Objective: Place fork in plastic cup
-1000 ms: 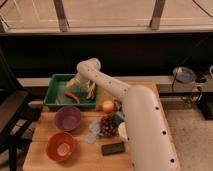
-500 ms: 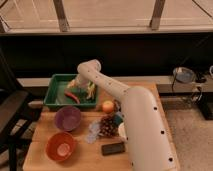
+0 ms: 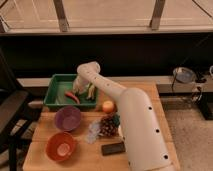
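Note:
My gripper (image 3: 81,89) reaches down into the green tray (image 3: 56,82) at the back left of the wooden table. A bunch of yellow bananas with dark tips lies in the tray right at the gripper's right side. Whether the gripper touches the fork I cannot tell. An orange-red carrot-like piece (image 3: 72,97) lies in the tray just left of the gripper. The plastic cup (image 3: 93,131), clear and pale, sits on the table in front of the tray, near the arm's white link.
A purple bowl (image 3: 67,118) and an orange bowl (image 3: 61,146) stand at the front left. A round peach-coloured fruit (image 3: 108,106), a dark brown bunch (image 3: 107,125) and a flat black object (image 3: 114,148) lie beside the arm. A dark chair (image 3: 12,107) stands left.
The gripper has sunk a little lower into the green tray, next to the bananas. The bowls, fruit and cup have not moved.

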